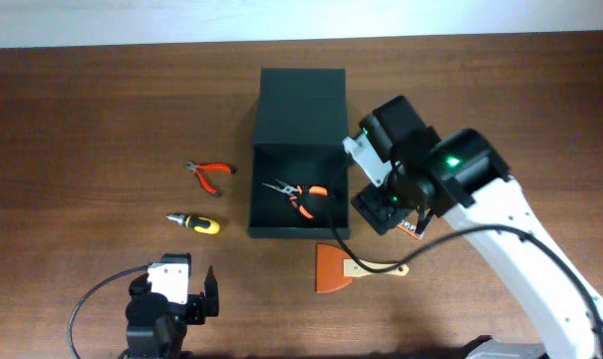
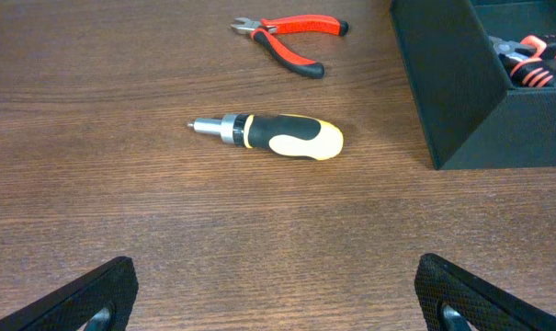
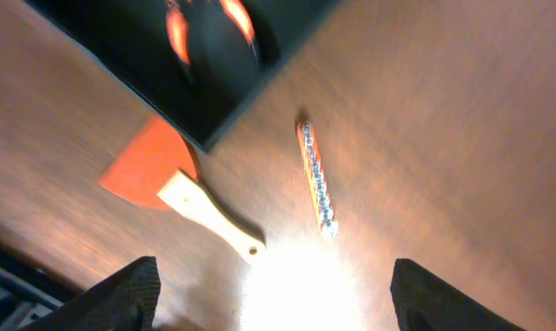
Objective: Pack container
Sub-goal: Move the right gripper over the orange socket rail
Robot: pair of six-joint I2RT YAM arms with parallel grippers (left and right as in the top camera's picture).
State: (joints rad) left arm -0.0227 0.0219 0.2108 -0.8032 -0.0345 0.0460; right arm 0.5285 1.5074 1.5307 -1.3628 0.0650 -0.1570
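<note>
The dark green container [image 1: 299, 150] stands open at the table's middle, lid flap back; its corner shows in the left wrist view [image 2: 452, 92] and the right wrist view [image 3: 167, 83]. Orange-handled pliers [image 1: 299, 194] lie inside it. Red pliers [image 1: 209, 175] and a black-and-yellow screwdriver [image 1: 195, 221] lie left of it. An orange scraper with a wooden handle [image 1: 349, 267] lies in front of it. A strip of bits [image 3: 316, 179] lies beside the scraper. My left gripper [image 2: 276, 294] is open and empty near the front edge. My right gripper [image 3: 276, 294] is open and empty, above the table right of the container.
The wall edge runs along the table's far side [image 1: 301, 20]. A black cable [image 1: 92, 299] loops by the left arm. A bright glare spot [image 3: 296, 285] lies on the wood under my right gripper.
</note>
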